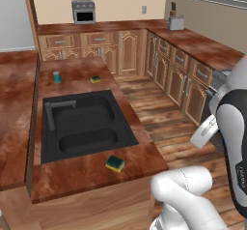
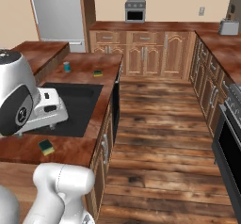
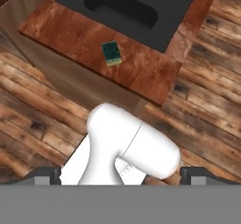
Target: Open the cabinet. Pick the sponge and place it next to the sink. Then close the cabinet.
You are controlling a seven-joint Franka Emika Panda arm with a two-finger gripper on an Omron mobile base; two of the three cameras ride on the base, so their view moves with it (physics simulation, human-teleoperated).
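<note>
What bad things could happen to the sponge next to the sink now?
1. The near sponge lies between the sink and the counter's front edge, so a careless sweep of the arm might knock it off onto the floor.
2. A second sponge sits beyond the sink near a teal cup; the robot might confuse the two.
3. The open tool hangs over the floor, holding nothing, well away from any cabinet.

plank wood floor — brown base cabinets, reddish counters, beige wall.
</note>
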